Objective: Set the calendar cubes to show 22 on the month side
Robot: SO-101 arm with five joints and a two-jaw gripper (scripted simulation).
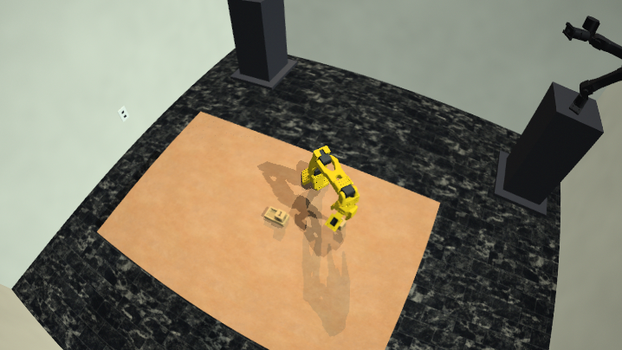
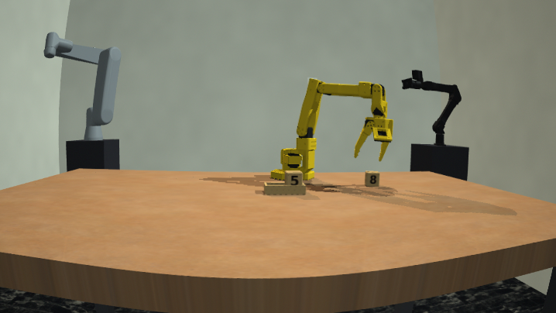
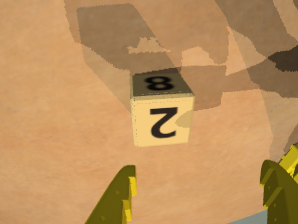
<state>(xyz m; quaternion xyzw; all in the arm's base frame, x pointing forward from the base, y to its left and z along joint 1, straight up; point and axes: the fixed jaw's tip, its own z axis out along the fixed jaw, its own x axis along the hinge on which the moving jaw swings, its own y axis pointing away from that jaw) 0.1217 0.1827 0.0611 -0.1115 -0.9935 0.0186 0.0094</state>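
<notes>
A loose date cube (image 2: 372,178) stands on the table (image 2: 194,225), well to the right of the tray (image 2: 278,189), its 8 facing the near side and a 2 on top, seemingly set apart so a fresh grasp can turn the 2 forward. The other cube (image 2: 293,178) sits at the tray's right end showing 5, leaving the left slot open. Above the loose cube hangs the yellow gripper (image 2: 368,153), pincer spread and holding nothing, poised for a re-grip; 22 remains far from set.
</notes>
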